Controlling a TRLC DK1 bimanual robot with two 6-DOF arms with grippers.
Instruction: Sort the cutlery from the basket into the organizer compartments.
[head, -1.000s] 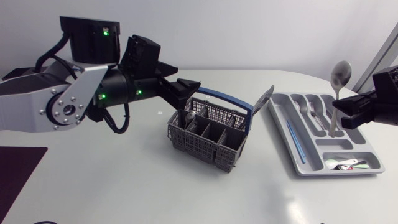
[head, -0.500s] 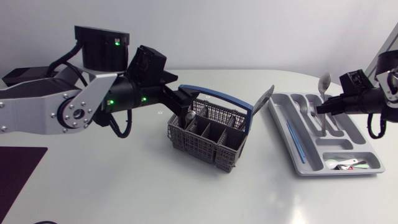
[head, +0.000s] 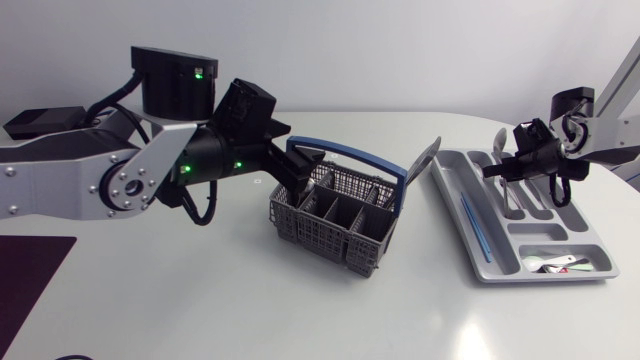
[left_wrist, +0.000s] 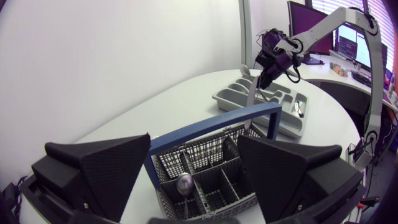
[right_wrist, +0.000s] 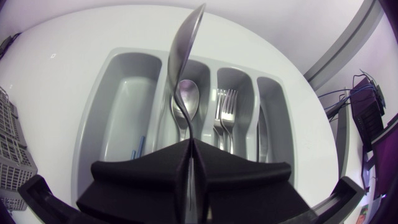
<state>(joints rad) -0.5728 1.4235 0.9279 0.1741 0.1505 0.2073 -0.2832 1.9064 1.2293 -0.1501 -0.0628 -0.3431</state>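
A grey wire cutlery basket (head: 330, 222) with a blue handle (left_wrist: 211, 122) stands mid-table. One spoon (left_wrist: 185, 184) stands in its compartment nearest my left arm. My left gripper (head: 298, 170) hangs open just over that end, its fingers (left_wrist: 102, 171) spread wide on either side of the spoon. At the right, my right gripper (head: 520, 165) is shut on a metal spoon (right_wrist: 183, 43). That spoon is tilted bowl-forward over the grey organizer (head: 540, 277), above the compartment where another spoon (right_wrist: 186, 99) lies. Forks (right_wrist: 225, 112) fill the neighbouring slot.
A thin blue utensil (head: 475, 225) lies in the organizer's long side compartment, and small white and pink items (head: 560, 262) sit in its short front one. A flat-bladed metal utensil sticks up at the basket's right end. A dark mat (head: 30, 270) lies at the front left.
My right gripper has tipped its spoon from upright to slanting and carried it back over the organizer. The left gripper has barely moved.
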